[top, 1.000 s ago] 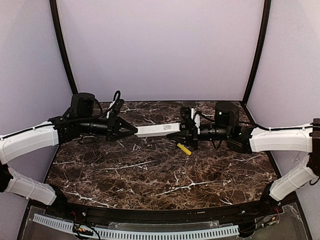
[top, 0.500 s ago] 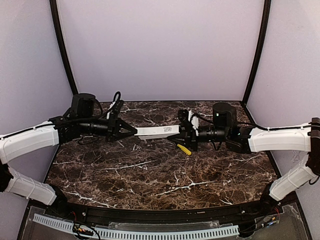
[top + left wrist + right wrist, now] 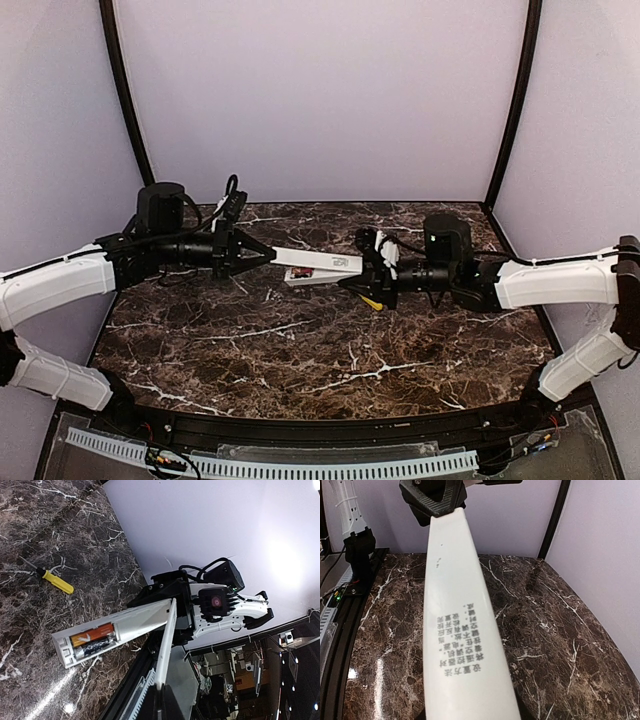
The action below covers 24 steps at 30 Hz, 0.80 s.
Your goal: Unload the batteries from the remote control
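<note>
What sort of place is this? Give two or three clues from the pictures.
Most likely a robotics lab test cell: a left arm and right arm bolted at a marble-patterned table, closed in by plain lilac walls.

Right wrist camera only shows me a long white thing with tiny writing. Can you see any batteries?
Observer: Yes. The left wrist camera shows the remote open, with an orange battery beside a dark battery inside.
Operator: Where's the lid?
Observer: The left gripper is shut on the lid, which tilts away from the remote.
Operator: Anything on the table?
Observer: A yellow screwdriver lies on the table, apart from the remote.
</note>
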Each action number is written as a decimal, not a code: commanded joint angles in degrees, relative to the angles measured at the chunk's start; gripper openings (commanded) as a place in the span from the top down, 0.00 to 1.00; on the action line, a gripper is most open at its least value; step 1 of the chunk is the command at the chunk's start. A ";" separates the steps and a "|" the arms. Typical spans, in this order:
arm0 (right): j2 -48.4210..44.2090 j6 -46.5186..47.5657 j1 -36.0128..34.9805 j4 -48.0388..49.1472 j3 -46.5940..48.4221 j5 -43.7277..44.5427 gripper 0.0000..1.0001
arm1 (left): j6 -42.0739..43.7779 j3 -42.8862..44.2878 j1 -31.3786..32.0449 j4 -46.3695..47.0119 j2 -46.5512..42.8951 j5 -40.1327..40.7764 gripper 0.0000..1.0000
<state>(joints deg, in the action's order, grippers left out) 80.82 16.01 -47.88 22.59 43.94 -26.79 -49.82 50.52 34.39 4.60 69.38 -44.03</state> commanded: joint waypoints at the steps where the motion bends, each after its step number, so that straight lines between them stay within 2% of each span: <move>1: -0.82 0.08 0.54 2.32 -1.32 0.56 1.00 | -1.72 -0.78 -0.31 3.44 -2.43 0.97 1.00; 10: -1.94 -0.70 1.55 2.59 -3.96 1.51 1.00 | -3.24 -3.77 -4.40 4.06 -5.96 4.11 1.00; 16: -3.35 -2.10 1.73 3.44 -5.80 0.98 1.00 | -0.87 -7.05 -6.59 -2.34 -8.72 14.12 1.00; 20: -3.99 -3.65 1.77 4.50 -7.12 0.74 1.00 | -2.54 -11.89 -7.55 -1.52 -10.31 19.79 1.00; 24: -4.60 -7.46 1.69 9.49 -9.59 0.92 1.00 | -2.10 -16.33 -7.87 -2.12 -10.92 26.13 1.00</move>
<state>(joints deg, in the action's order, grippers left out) 77.95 12.80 -46.46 24.51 36.64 -25.67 -52.14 37.80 27.07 4.32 59.72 -26.17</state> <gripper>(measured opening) 0.288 0.021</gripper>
